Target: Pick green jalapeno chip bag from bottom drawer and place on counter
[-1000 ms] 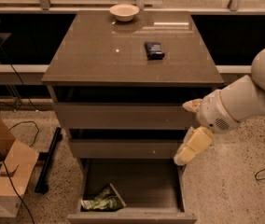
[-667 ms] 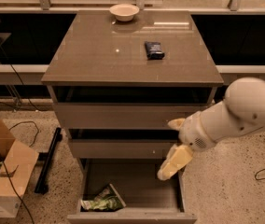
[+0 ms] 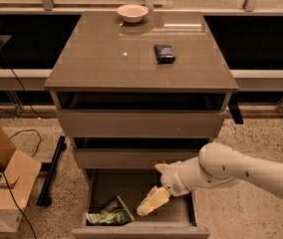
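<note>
The green jalapeno chip bag (image 3: pixel 108 216) lies in the front left corner of the open bottom drawer (image 3: pixel 140 231). My gripper (image 3: pixel 155 185) hangs over the drawer's middle, right of the bag and a little above it, apart from it. It is open and empty, with one cream finger (image 3: pixel 151 203) pointing down toward the drawer floor and the other up near the middle drawer's front. The white arm reaches in from the right. The counter (image 3: pixel 106 59) is the glossy grey-brown top of the cabinet.
A small dark blue packet (image 3: pixel 164 53) and a white bowl (image 3: pixel 132 12) sit on the counter. The two upper drawers (image 3: pixel 139 123) are slightly pulled out. A cardboard box (image 3: pixel 2 193) and cables lie on the floor to the left.
My arm has moved down and to the left, from beside the upper drawers at the right to over the open bottom drawer. The bag has not moved.
</note>
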Robot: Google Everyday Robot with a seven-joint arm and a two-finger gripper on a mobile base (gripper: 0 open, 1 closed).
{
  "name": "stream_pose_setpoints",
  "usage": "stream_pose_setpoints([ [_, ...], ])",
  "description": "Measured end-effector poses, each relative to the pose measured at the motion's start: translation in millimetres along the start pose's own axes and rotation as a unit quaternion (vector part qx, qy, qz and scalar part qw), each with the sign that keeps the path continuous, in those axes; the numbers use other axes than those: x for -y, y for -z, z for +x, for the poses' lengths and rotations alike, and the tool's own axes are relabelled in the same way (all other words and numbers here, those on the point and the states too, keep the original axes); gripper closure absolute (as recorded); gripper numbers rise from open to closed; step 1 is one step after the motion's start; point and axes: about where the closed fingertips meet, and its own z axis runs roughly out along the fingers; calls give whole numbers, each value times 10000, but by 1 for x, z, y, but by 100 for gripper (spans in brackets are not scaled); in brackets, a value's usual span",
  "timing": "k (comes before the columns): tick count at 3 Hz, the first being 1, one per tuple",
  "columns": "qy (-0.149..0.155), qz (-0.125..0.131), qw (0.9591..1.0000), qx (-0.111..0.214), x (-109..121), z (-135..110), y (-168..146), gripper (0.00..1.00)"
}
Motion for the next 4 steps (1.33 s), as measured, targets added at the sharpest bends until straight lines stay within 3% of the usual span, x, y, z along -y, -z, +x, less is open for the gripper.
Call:
stream_pose_setpoints([
  [1, -12, 16, 10000, 8, 1, 0, -2, 0],
  [2, -171, 226, 9995, 112, 16, 4, -34, 0],
  [3, -432, 300, 9983, 240, 45, 15, -93, 0],
  [4, -902, 134, 9955, 254, 65, 46, -159, 0],
])
